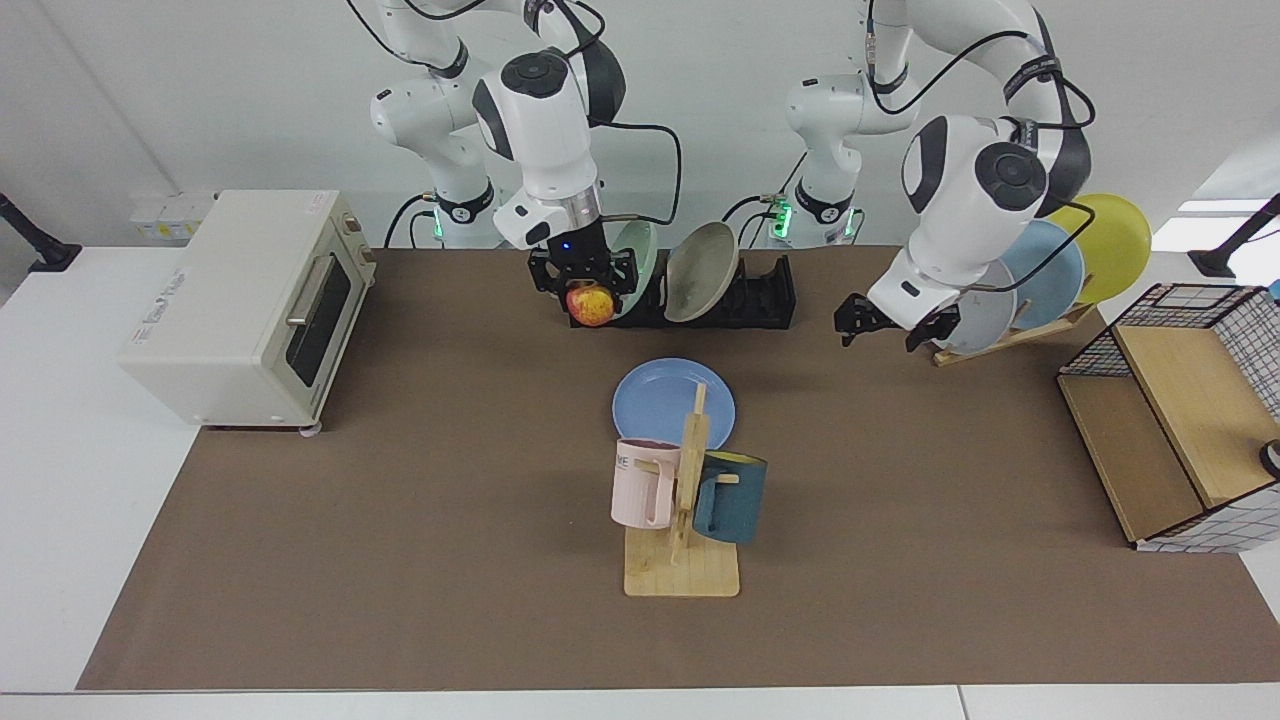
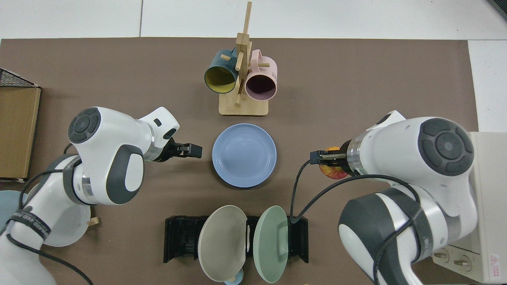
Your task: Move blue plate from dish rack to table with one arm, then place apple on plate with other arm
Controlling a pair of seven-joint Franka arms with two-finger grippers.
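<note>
The facing view looks from across the table [image 1: 60,420], raised and angled down toward both arm bases and the back wall. The top view looks straight down from closer in, with the bases past its lower edge. Both views share the blue plate [image 1: 660,400] [image 2: 244,155], mug stand [image 1: 683,560] [image 2: 242,106] and dish rack [image 1: 765,300] [image 2: 178,237].
</note>
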